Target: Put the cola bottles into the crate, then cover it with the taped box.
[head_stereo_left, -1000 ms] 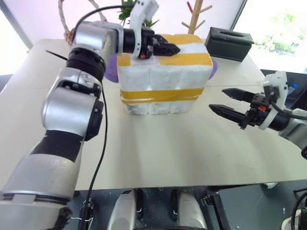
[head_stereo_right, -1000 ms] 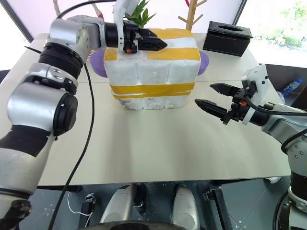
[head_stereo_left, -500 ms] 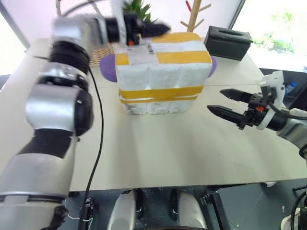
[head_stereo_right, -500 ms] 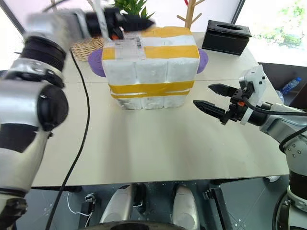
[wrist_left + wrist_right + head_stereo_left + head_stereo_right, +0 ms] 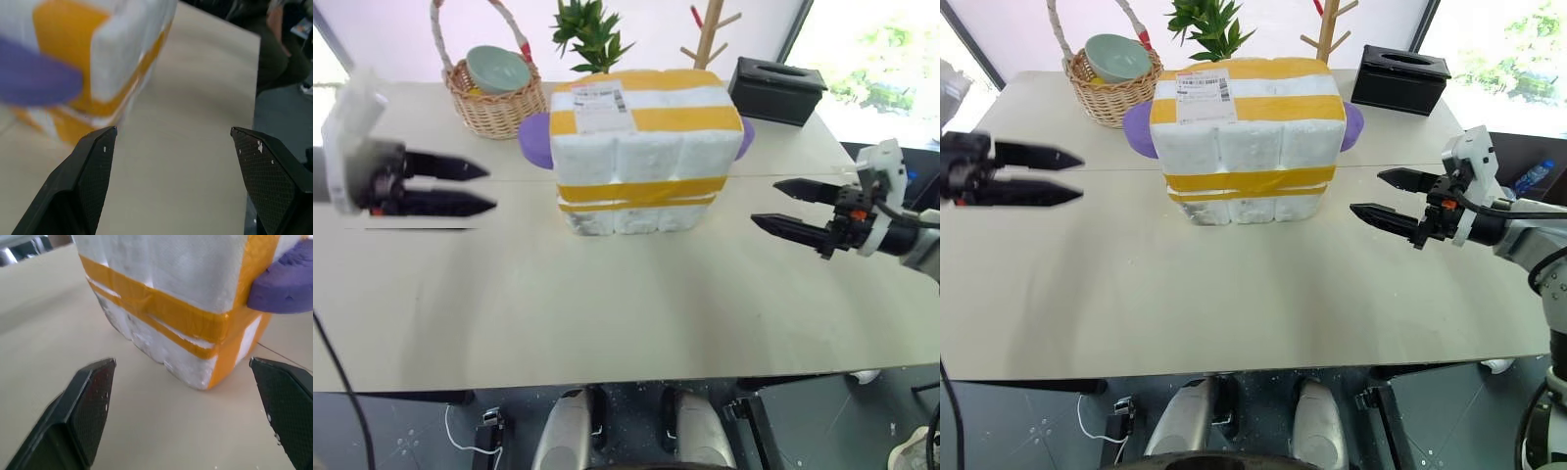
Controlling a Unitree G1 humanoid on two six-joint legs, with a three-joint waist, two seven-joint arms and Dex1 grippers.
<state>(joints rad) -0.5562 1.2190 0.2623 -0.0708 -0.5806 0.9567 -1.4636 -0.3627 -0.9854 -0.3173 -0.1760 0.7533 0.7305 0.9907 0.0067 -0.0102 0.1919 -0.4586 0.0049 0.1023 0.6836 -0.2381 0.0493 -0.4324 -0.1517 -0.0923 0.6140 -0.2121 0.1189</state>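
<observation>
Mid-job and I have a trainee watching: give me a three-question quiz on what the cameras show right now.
1. True or false: the left gripper rests on top of the taped box.
2. What sits in the wicker basket? A) a green bowl B) a cola bottle C) a plant
3. Fill in: the right gripper is ____, holding nothing.

Key: 1 false, it hangs open off the box's side. 2 A, the green bowl. 3 open.
</observation>
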